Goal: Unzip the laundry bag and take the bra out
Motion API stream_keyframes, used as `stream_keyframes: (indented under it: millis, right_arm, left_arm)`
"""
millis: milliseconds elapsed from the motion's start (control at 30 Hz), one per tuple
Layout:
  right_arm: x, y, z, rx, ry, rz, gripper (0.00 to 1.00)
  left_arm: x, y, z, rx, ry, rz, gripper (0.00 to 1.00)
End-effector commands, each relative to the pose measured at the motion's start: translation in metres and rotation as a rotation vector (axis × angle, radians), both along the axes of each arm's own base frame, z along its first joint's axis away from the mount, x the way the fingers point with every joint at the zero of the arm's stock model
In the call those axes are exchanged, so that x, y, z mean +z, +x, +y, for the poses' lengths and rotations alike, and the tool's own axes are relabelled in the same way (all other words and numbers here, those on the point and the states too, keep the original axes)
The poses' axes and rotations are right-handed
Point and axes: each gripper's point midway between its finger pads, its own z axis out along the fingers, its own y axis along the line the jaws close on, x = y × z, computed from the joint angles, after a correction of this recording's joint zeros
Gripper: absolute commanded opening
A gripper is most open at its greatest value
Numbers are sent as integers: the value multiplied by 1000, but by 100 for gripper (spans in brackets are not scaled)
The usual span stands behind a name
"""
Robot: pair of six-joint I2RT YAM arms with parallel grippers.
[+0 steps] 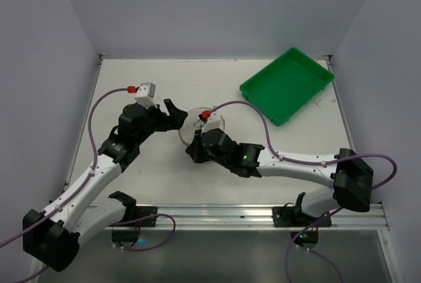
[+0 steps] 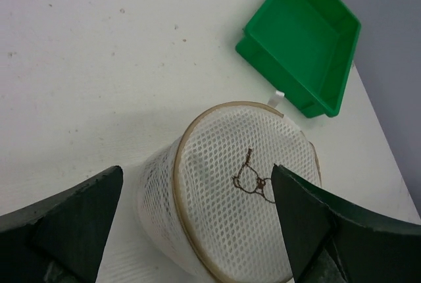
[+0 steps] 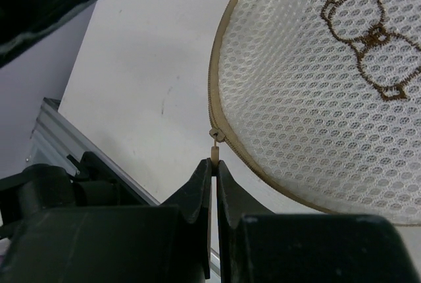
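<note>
Laundry bag (image 2: 243, 197), middle of the table (image 2: 99, 66).
Your right gripper (image 3: 214, 171) pinches the zipper pull (image 3: 214, 143); the left gripper (image 2: 197, 184) is wide open around the bag. Steady it first, then draw the pull around slowly.

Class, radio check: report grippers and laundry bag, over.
Left gripper open, facing laundry bag. Right gripper shut on zipper pull. Zip looks closed. Green tray clear.
</note>
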Motion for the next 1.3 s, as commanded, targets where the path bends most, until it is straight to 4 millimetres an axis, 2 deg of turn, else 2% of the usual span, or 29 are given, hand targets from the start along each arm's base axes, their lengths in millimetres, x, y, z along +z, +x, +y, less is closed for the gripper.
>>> stream_keyframes:
  millis: [0, 133, 333, 433, 467, 533, 567, 633, 667, 867, 900, 1000, 1133, 1200, 1267]
  right_arm:
    - [35, 13, 18, -5, 101, -50, 0]
    - [27, 12, 19, 2, 92, -38, 0]
    - [23, 11, 12, -10, 83, -38, 0]
    - [26, 10, 6, -14, 79, -46, 0]
    - [28, 8, 1, -16, 77, -46, 0]
    - [23, 5, -6, -17, 68, -39, 0]
    - [26, 3, -11, -17, 74, -41, 0]
    - [20, 0, -20, -21, 61, -38, 0]
    - [13, -2, -27, -26, 33, -31, 0]
    - [10, -12, -54, -40, 15, -21, 0]
    - [6, -16, -57, -32, 13, -10, 0]
    - [3, -20, -60, -27, 32, 6, 0]
    - [0, -22, -51, -3, 32, 19, 0]
    - [7, -20, -42, 11, 54, 13, 0]
    - [7, -19, -33, 29, 57, 13, 0]
  left_arm:
    - [-15, -19, 13, 53, -14, 82, 98]
    - [-25, -34, 5, 4, -70, 125, 93]
    - [-39, -51, -26, -123, -140, 205, 78]
    - [-40, -47, -26, -115, -130, 198, 60]
    - [-38, -45, -25, -108, -122, 186, 48]
    - [-40, -40, -23, -89, -106, 183, 34]
    - [-36, -38, -23, -89, -102, 172, 18]
    - [-35, -33, -24, -83, -91, 166, 3]
    - [-35, -30, -23, -76, -84, 163, 0]
    - [-22, -7, -25, -91, -6, 76, 0]
    - [-27, -4, -26, -94, 16, 86, 0]
    - [-27, 9, -29, -114, 79, 59, 0]
    - [-22, 25, -31, -141, 156, 17, 0]
    - [-14, 33, -32, -149, 173, -9, 0]
    - [-5, 39, -32, -145, 166, -28, 13]
